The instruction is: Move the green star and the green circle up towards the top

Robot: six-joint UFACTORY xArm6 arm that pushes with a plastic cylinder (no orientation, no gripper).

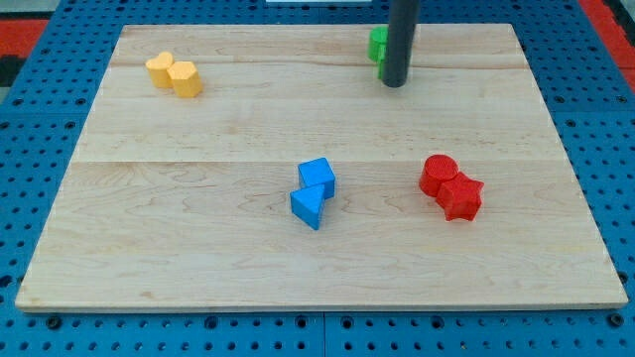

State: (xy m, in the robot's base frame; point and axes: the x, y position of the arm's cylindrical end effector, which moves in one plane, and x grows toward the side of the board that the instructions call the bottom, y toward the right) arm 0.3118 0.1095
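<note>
The green blocks (378,47) sit near the top edge of the pale wooden tabletop (198,139), a little to the view's right of centre, and the straight dark rod stands right in front of them with my tip (394,83) touching or almost touching their lower right side. Judging from where they lie, the push towards the top looks close to finished — the greens are already high on the board, with only a narrow strip of wood left above them.

The tool here is a plain rod with no jaws, so there is nothing to spread or pinch; it works only by pressing sideways against a block.

If any more pushing is wanted, the next move calls for a short, gentle nudge towards the view's top, kept centred behind both greens so that neither slips off to one side or over the edge.

The rod hides much of the green pair: only a bright green sliver shows at its left, and I cannot tell star from circle, nor whether the two touch.

Elsewhere, two yellow blocks (175,75) lie together at the upper left, two blue blocks (314,191) sit close together near the middle, and a red pair (450,186) rests at the lower right — all well apart from my tip.
</note>
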